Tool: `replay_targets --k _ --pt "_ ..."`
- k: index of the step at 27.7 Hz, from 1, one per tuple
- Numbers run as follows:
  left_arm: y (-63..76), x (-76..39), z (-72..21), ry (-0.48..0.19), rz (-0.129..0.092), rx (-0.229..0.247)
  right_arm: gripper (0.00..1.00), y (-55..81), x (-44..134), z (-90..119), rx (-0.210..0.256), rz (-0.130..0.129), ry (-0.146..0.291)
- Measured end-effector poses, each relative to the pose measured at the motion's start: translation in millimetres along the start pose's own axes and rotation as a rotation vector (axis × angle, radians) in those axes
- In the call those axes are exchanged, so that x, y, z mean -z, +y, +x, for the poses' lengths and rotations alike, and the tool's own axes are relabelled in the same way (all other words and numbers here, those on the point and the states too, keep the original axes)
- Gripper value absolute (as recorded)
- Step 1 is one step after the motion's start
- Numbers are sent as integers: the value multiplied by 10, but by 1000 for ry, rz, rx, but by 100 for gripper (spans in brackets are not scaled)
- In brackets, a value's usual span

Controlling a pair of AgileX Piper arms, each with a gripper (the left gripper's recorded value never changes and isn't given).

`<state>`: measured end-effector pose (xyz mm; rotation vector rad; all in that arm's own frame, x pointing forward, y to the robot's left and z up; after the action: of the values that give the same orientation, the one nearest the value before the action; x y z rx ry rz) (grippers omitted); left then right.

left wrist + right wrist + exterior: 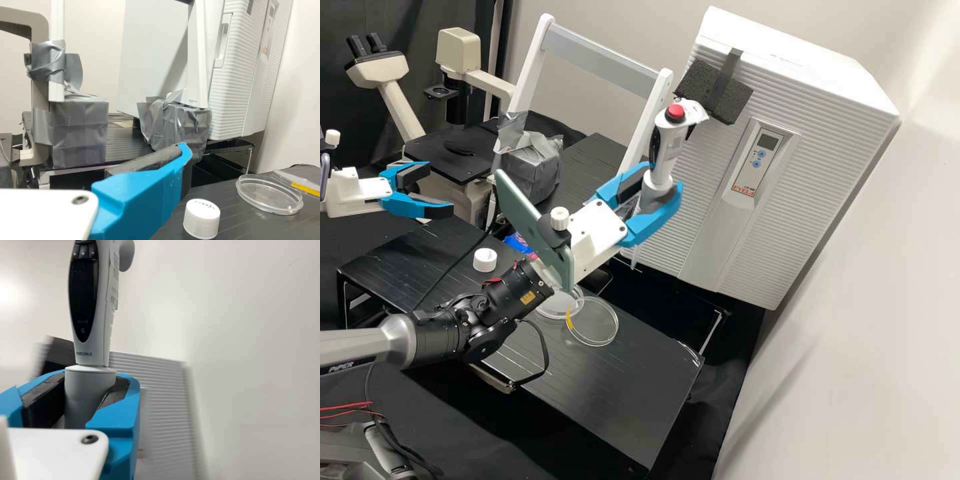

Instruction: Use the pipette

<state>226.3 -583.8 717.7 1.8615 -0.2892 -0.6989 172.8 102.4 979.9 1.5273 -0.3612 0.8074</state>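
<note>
Take the petri dish [595, 321] as your mark. On its near side the black bench [620, 393] lies open to you. Above and behind it, the right gripper [647, 200] clamping the pipette [663, 153] bars the way down. To its right the white ribbed cabinet [787, 167] walls you off. Behind it stands a taped block [530, 163], and to its left sits a white cap [485, 259].

White ribbed cabinet [787, 167] at right, microscope [387, 73] at back, grey tape-wrapped block [532, 168], small white cap [485, 259]
</note>
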Motion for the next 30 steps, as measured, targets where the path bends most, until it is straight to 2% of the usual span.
replay_targets --k 2,3,4,5,6,7,9,11,13,15,19,23,25,27,28,30 --pt "0 0 0 1 -1 -1 0 -131 66 3 69 89 60" --pt "-1 -2 0 3 -1 -1 0 -182 96 6 100 114 82" --pt "-5 -13 0 -1 -3 0 0 -270 151 0 152 159 114" --pt "-4 -11 0 0 -3 0 0 -320 185 -6 187 179 137" --pt "-6 -14 0 0 -4 0 0 -375 221 -15 224 210 160" --pt "-5 -11 0 5 -7 -2 0 -443 282 -36 266 256 192" --pt "-7 -18 -1 6 -12 -2 0 -516 354 -65 313 309 221" --pt "-6 -14 -1 12 -11 -4 0 -567 429 -96 349 341 260" --pt "-7 -18 -1 13 -11 -4 0 -607 495 -126 377 360 297" --pt "-8 -19 -1 14 -13 -5 0 -624 524 -135 387 369 307" --pt "-7 -15 -1 19 -16 -7 0 -712 495 -100 410 348 292" --pt "-6 -7 -6 26 -21 -9 0 -893 356 -79 472 264 206" --pt "1 7 -23 32 -20 -10 0 -1015 228 -77 524 194 136" --pt "7 24 -37 38 -19 -11 0 -1113 103 -83 576 137 65" --pt "8 33 -38 41 -19 -11 0 -1141 53 -85 591 116 36" --pt "0 52 -52 49 -18 -8 0 -1199 -27 -95 619 96 -21"
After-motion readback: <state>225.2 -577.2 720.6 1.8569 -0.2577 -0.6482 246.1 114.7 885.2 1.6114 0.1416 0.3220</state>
